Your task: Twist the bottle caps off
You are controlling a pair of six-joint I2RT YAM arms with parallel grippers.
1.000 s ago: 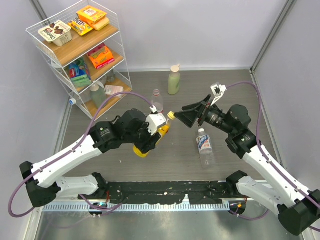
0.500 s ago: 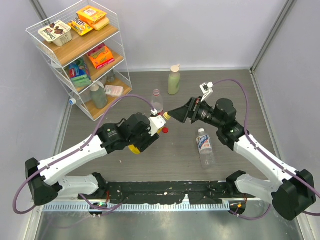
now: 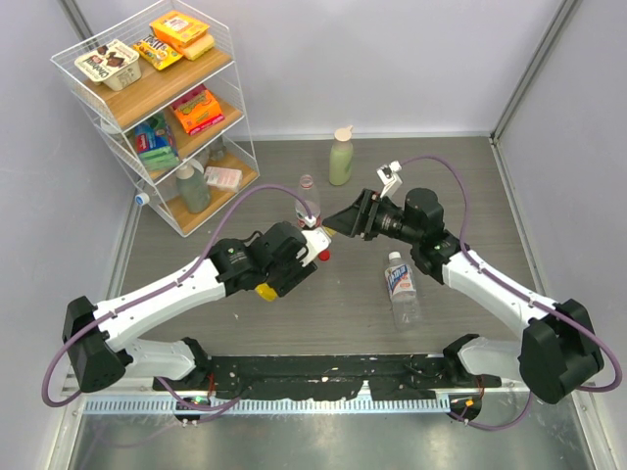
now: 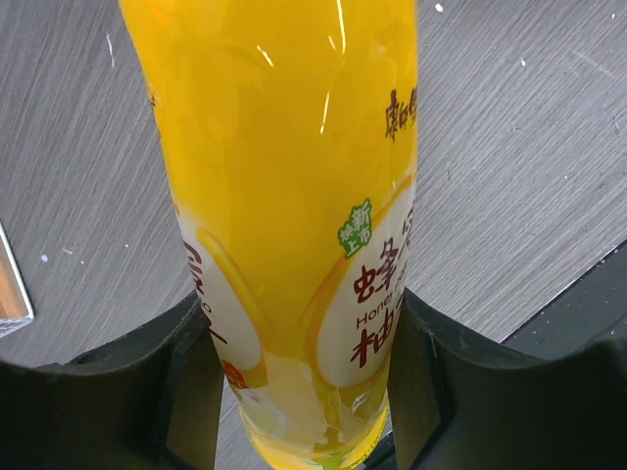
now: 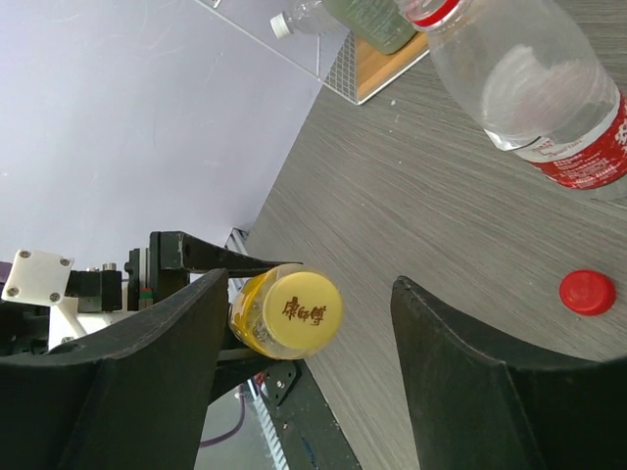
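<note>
Being held in the left gripper [image 4: 304,343], whose fingers are closed on its body, the juice bottle [image 4: 284,176] is presented with its yellow cap [image 5: 302,313] aimed toward 2 o'clock in the overhead view. A red cap [image 5: 587,292] is seen loose on the table [image 5: 411,196] at 6 o'clock of it. The right gripper [image 5: 306,294], well apart a second ago, is now brought in from 2 o'clock. Its fingers are set part-open astride the yellow cap, not yet clamped, so closing and twisting is judged next.
</note>
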